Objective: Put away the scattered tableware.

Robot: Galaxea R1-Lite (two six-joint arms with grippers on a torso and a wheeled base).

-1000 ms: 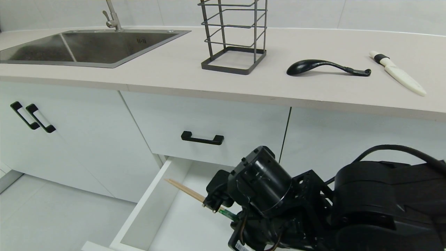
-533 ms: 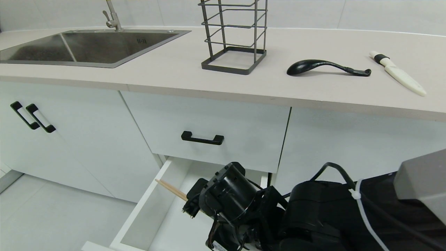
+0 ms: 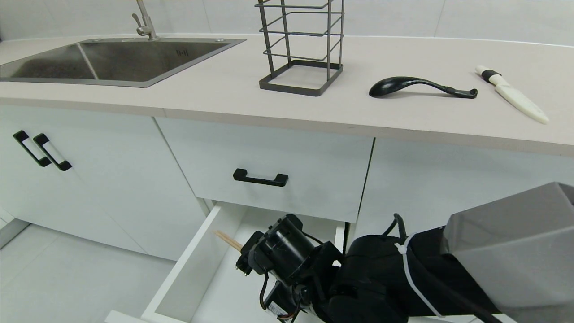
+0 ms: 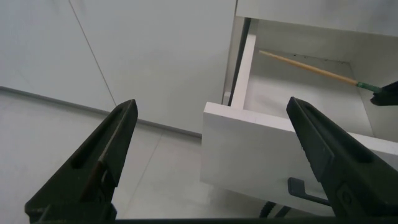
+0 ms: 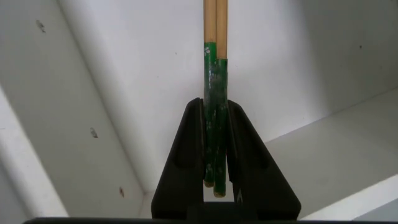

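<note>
A pair of wooden chopsticks (image 3: pixel 228 241) with green ends is held in my right gripper (image 3: pixel 245 262), which is shut on them inside the open white drawer (image 3: pixel 188 264). In the right wrist view the chopsticks (image 5: pixel 216 74) stick out from between the shut fingers (image 5: pixel 186 155) over the drawer bottom (image 5: pixel 124 62). My left gripper (image 4: pixel 211 106) hangs open and empty outside the drawer front (image 4: pixel 261 143), and from there the chopsticks (image 4: pixel 308 67) lie slanted across the drawer. On the counter lie a black spoon (image 3: pixel 417 85) and a white knife (image 3: pixel 511 94).
A dark wire rack (image 3: pixel 302 49) stands on the counter left of the spoon, and a steel sink (image 3: pixel 112 58) is at the far left. Above the open drawer is a closed drawer with a black handle (image 3: pixel 260 178). Pale floor lies in front of the cabinets.
My right arm has moved left and lower into the open drawer, carrying the chopsticks along. Its grey upper link has come into sight at the right.
</note>
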